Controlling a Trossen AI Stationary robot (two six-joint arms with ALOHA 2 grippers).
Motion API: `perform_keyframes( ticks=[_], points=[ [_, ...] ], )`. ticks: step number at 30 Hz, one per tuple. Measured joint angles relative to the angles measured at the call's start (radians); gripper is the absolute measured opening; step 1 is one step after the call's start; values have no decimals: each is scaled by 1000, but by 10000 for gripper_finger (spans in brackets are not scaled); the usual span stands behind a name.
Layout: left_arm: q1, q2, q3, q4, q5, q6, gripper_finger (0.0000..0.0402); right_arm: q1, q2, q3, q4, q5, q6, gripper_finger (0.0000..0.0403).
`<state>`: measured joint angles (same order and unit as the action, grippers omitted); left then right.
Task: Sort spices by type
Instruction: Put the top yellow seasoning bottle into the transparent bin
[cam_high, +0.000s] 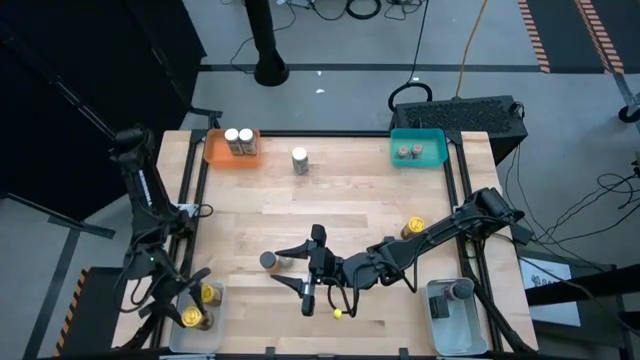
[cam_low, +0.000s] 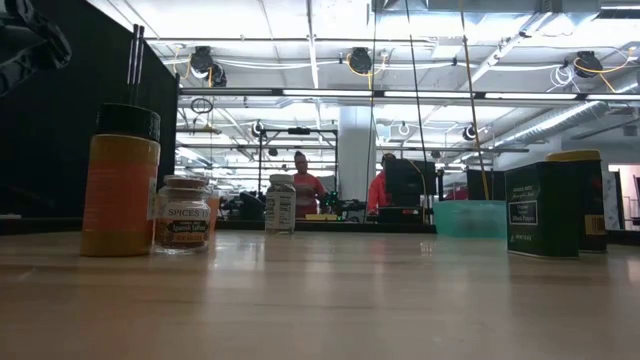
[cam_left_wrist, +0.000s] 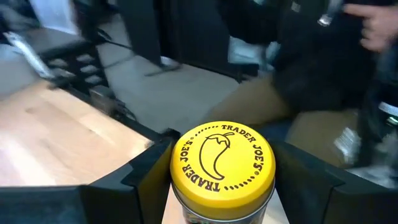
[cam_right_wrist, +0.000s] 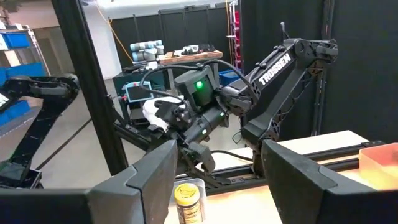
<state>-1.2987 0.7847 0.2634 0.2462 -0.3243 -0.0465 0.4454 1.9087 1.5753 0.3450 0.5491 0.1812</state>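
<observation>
Spices: small cylindrical jars, some sorted into four trays at the table corners, five standing loose on the wood.
Room: open workshop with grey floor, cables and black curtains; two people in red tops (cam_low: 305, 190) stand far behind the table.
Table (cam_high: 330, 205): pale wood planks in a black frame.
Left arm: at the left edge, its left end effector (cam_left_wrist: 222, 180) low over the near-left clear tray, grasping the yellow-lidded jar (cam_left_wrist: 222, 158), one finger against each side of the lid.
Right arm: reaches from the right edge across the near half of the table; right end effector (cam_right_wrist: 217, 149) released, fingers spread wide, nothing between them.
Orange tray (cam_high: 216, 152): far-left corner; holds two white-topped jars (cam_high: 238, 140) side by side.
Teal tray (cam_high: 432, 152): far-right corner; holds two grey-lidded jars (cam_high: 409, 152) side by side.
Near-left clear tray (cam_high: 214, 322): holds one yellow-topped jar.
Near-right clear tray (cam_high: 447, 330): holds one dark jar (cam_high: 460, 290) at its far end and a dark tin beside it.
Loose white-topped jar (cam_high: 300, 160): upright between the orange and teal trays.
Loose yellow jar (cam_high: 415, 228): just beside the right arm.
Loose grey-lidded jar (cam_high: 268, 260): upright at the tips of the spread fingers.
</observation>
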Motion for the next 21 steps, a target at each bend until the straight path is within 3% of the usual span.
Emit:
perform_keyframes(
  ticks=[3, 10, 14, 21],
  points=[
    [3, -36, -2, -20, -44, 20, 239, 0, 0, 0, -3, 0, -2, 217],
    [0, -62, -1, -105, 31, -24, 239, -1, 0, 0, -28, 0, 18, 217],
    [1, -64, 0, -138, -12, -48, 239, -1, 0, 0, -31, 0, 17, 217],
    [3, -64, 1, -238, 34, -53, 239, -8, 0, 0, -31, 0, 17, 217]
  ],
)
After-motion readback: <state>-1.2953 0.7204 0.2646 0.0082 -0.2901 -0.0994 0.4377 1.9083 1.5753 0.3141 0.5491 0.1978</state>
